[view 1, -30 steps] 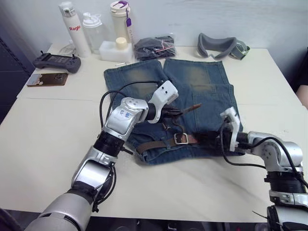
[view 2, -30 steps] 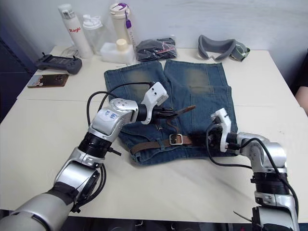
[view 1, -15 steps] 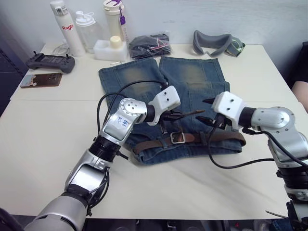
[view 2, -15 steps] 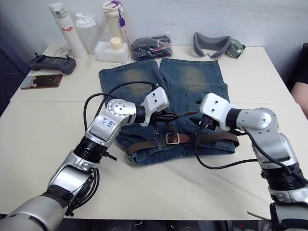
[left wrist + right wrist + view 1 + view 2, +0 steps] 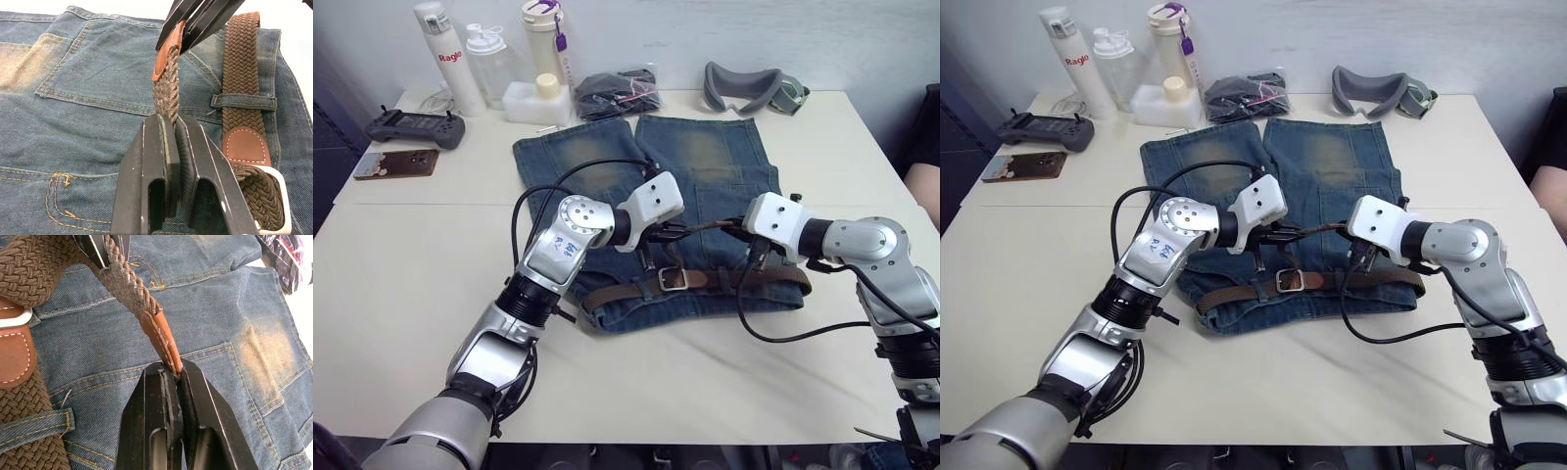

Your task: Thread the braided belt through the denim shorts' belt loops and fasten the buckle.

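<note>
The denim shorts (image 5: pixel 607 166) lie flat mid-table, waistband towards me. The braided belt (image 5: pixel 626 288) runs along the waistband under a belt loop (image 5: pixel 243 101), and the buckle (image 5: pixel 674 280) rests at the waist's centre. The belt's free tail rises off the denim between my two grippers. My left gripper (image 5: pixel 674 233) is shut on the woven part of that tail (image 5: pixel 168 93). My right gripper (image 5: pixel 741 231) is shut on the tail's tan leather tip (image 5: pixel 164 340). The two grippers face each other a short span apart above the shorts.
Bottles (image 5: pixel 438 57) and a white container (image 5: pixel 530 98) stand at the back left. Beside them lie a black bundle in a bag (image 5: pixel 612 93) and a grey padded band (image 5: pixel 754 88). A controller (image 5: pixel 406 125) and a flat brown item (image 5: pixel 395 162) sit far left. A person's arm (image 5: pixel 925 181) is at the right edge.
My right gripper rose from the waistband's right end, came in open to the belt's tip, and has shut on it. The left gripper kept its hold on the tail.
</note>
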Robot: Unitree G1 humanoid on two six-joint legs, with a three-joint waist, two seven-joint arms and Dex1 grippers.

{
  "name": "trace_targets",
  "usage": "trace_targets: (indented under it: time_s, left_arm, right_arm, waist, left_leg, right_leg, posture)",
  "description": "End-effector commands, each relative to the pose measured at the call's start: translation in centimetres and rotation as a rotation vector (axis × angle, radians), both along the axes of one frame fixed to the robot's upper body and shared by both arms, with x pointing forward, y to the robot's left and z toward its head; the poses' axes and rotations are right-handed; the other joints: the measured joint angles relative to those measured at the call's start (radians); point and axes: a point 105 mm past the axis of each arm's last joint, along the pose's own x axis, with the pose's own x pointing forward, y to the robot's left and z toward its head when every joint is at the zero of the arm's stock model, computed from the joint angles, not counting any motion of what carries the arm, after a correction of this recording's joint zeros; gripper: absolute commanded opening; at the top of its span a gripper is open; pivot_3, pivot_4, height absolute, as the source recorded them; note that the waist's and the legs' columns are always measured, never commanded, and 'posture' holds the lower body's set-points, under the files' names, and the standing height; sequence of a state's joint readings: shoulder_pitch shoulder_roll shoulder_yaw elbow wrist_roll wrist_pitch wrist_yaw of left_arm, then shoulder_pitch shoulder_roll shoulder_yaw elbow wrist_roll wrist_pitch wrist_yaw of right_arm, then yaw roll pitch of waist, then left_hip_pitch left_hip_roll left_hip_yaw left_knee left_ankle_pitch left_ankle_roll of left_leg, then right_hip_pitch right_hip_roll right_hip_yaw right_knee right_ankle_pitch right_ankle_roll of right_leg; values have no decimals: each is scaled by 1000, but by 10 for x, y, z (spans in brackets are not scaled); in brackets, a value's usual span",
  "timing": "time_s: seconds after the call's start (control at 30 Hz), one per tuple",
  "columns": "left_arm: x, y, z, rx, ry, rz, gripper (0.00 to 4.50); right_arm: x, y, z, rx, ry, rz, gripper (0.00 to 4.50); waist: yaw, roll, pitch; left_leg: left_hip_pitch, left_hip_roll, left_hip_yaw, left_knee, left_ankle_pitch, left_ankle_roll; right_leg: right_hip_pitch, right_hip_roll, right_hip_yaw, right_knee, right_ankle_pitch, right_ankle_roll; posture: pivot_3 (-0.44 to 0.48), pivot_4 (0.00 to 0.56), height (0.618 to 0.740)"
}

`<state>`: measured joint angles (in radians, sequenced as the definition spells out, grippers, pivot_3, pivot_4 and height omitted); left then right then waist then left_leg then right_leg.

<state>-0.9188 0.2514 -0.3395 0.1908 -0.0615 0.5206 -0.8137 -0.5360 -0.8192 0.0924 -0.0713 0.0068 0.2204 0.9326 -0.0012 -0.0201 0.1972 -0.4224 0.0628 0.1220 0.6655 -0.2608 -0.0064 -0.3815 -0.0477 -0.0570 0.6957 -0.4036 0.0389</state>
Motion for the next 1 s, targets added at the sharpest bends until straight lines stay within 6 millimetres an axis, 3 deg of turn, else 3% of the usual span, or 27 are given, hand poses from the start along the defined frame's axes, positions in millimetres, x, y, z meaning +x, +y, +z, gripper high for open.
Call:
trace_targets:
  time_s: [0.03,0.27,0.47,0.8,1.0]
  left_arm:
    - [-4,-9,20,-49,-31,-55,1460]
    - [3,-26,37,-108,-137,-67,4442]
    - [5,-32,39,-109,-159,-94,4442]
    - [2,-33,26,-41,-184,-137,43]
    - [3,-31,24,-32,-174,-141,43]
  right_arm:
    - [-5,0,18,11,-59,21,0]
    - [-10,5,24,30,-57,39,0]
    - [-12,2,27,22,-61,19,0]
    - [-13,-1,29,30,-58,-1,0]
    - [-16,3,31,81,-44,4,0]
  waist:
    - [0,0,0]
    - [1,0,0]
    - [-2,0,0]
    - [-1,0,0]
    - [0,0,0]
  left_leg:
    - [0,0,0,0,0,0]
    - [0,0,0,1,2,0]
    - [0,0,0,0,2,-1]
    - [-1,0,0,1,3,-1]
    - [-1,0,1,2,4,-1]
  right_leg:
    - [0,0,0,0,0,0]
    - [-1,0,0,2,0,0]
    - [-2,0,1,3,0,0]
    - [-3,0,1,5,0,-1]
    - [-4,0,2,8,0,-1]
  posture:
    - [0,150,681]
    - [0,150,681]
    - [0,150,681]
    - [0,150,681]
    - [0,150,681]
